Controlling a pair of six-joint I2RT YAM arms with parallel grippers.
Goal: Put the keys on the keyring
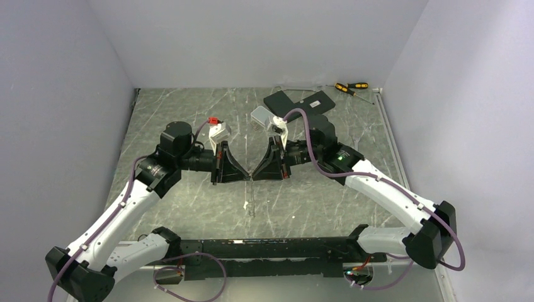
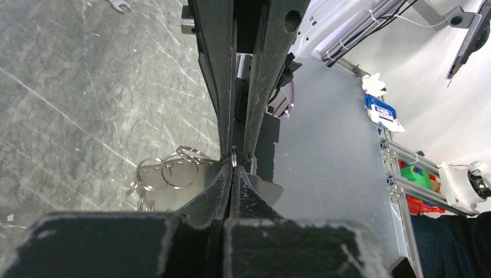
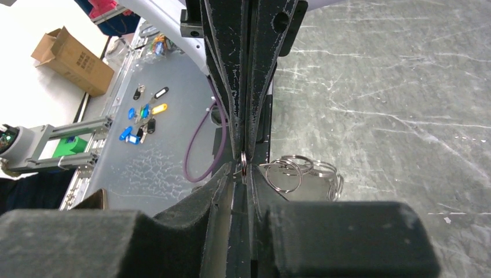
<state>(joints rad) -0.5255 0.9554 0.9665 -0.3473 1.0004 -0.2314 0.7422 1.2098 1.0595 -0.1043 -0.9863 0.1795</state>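
My two grippers meet tip to tip above the middle of the table. My left gripper (image 1: 247,177) (image 2: 233,169) is shut on the keyring (image 2: 234,156), a thin silvery wire ring seen edge-on at its fingertips. My right gripper (image 1: 255,177) (image 3: 243,169) faces it, its jaws standing a narrow slot apart around the same keyring (image 3: 244,163). A cluster of several linked silvery wire rings (image 2: 173,171) (image 3: 298,169) (image 1: 250,204) lies just below the tips. I cannot tell whether it joins the held ring. I see no keys on the rings.
A flat black box (image 1: 299,100) and two orange-handled screwdrivers (image 1: 351,87) lie at the back of the marbled table (image 1: 189,107). A wrench head (image 2: 120,4) shows at the far edge of the left wrist view. Grey walls close in both sides.
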